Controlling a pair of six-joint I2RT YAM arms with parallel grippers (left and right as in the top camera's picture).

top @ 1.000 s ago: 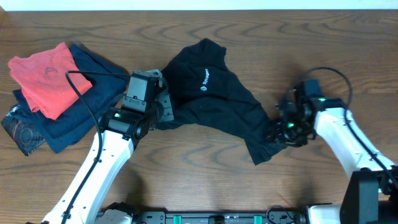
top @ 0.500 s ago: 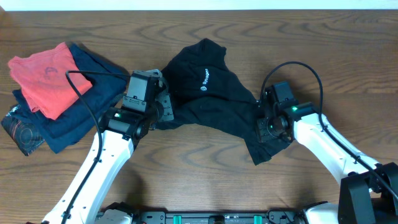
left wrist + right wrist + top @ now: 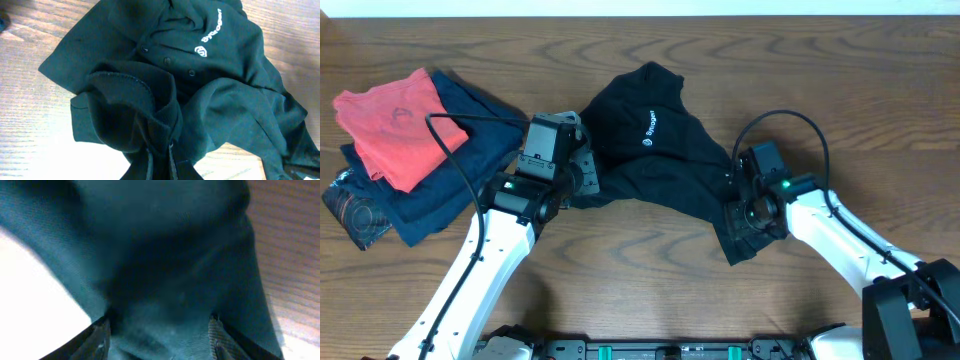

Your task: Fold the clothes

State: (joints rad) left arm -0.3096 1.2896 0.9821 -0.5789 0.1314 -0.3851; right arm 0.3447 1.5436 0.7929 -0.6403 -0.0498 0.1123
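Two pincers work a crumpled black shirt (image 3: 660,165) lying mid-counter (image 3: 650,300). The left pincer (image 3: 582,182) is clamped on a bunched fold at the shirt's left edge, while the right pincer (image 3: 740,205) sits on the right side, its fingers (image 3: 100,337) apart with cloth filling the gap. To do this step well, the right would likely need to close on an edge rather than a wad. Both should then draw apart, low over the wood, so the cloth spreads flat before any fold. A hard tug could slip the left's hold. Only the overhead view shows both arms, the shirt's whole outline and the red garment (image 3: 395,125) on the navy garment (image 3: 470,160) at far left. Only the left wrist view shows the buttons (image 3: 166,61) below the logo (image 3: 210,36) and the stitched edge by the grip. The right wrist view, close and blurred, shows little but fabric, so which layer lies between the fingers cannot be told.
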